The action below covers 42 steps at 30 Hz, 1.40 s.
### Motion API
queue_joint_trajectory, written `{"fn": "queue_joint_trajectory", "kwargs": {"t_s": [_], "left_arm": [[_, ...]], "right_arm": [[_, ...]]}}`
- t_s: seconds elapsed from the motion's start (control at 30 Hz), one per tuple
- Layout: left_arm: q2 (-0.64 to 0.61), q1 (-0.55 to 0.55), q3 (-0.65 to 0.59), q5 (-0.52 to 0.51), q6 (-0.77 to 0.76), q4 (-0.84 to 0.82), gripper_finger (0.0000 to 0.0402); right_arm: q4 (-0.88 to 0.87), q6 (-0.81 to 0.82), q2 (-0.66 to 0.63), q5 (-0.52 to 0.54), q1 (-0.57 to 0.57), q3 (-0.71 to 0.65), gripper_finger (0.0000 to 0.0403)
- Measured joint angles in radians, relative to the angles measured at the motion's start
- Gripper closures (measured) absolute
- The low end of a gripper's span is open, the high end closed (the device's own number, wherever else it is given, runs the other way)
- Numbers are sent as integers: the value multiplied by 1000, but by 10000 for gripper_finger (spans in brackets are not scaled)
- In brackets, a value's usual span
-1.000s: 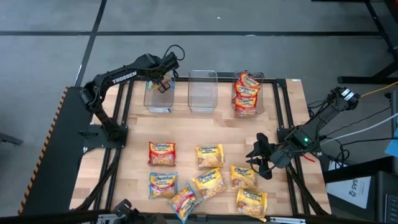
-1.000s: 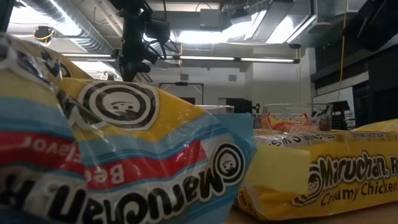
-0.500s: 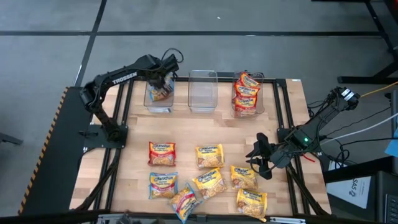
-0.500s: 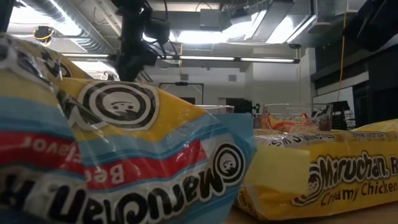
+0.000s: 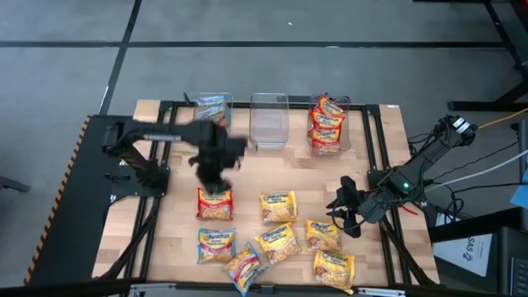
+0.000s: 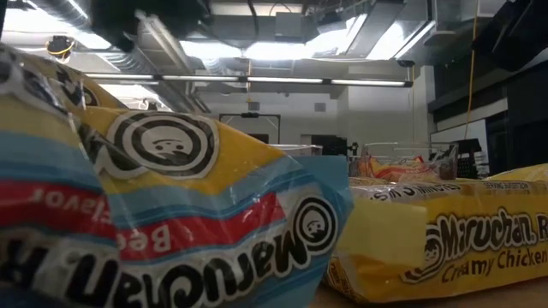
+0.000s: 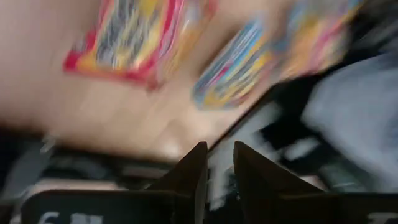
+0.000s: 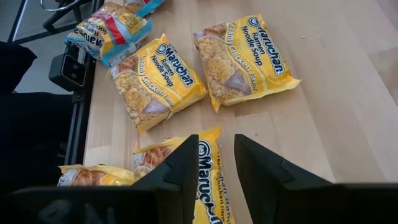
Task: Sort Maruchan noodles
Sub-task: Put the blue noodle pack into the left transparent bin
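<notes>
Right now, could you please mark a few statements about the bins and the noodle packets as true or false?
1. The right bin holds red-trimmed packets. True.
2. The middle bin holds yellow packets. False: nothing shows in it.
3. The left gripper is over the red-trimmed packet on the table. True.
4. The right gripper is above the bins. False: it sits low beside the yellow packets.
5. A blue-trimmed packet lies in the left bin. True.
</notes>
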Motion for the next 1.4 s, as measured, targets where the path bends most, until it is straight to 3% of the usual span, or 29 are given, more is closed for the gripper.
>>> {"fn": "queue_joint_trajectory", "kwargs": {"t_s": [0.13,0.23,0.4,0.5,0.6,0.7,0.83,1.0,1.1,1.4], "left_arm": [[-7,-254,-3,-233,-100,9,329],[-4,-442,-4,-372,-276,12,329],[-5,-737,-3,-547,-555,165,329],[0,-896,-3,-745,-641,276,329],[29,-1017,-7,-990,-725,298,334],[52,-1072,-55,-1116,-843,294,337],[76,-1068,-163,-1122,-1004,290,337],[77,-1023,-273,-959,-1200,294,337],[76,-1014,-300,-934,-1270,336,337],[76,-978,-304,-952,-1328,483,299]], "right_arm": [[0,1,5,-1,0,0,297],[2,30,14,-38,0,1,297],[-26,164,53,-221,1,1,297],[-29,208,89,-281,1,1,297],[-30,226,130,-276,0,1,297],[-30,250,172,-262,0,1,297],[-29,270,221,-260,0,1,297],[-21,271,248,-262,0,0,297],[-2,271,248,-262,0,0,297],[17,271,248,-263,0,0,297]]}}
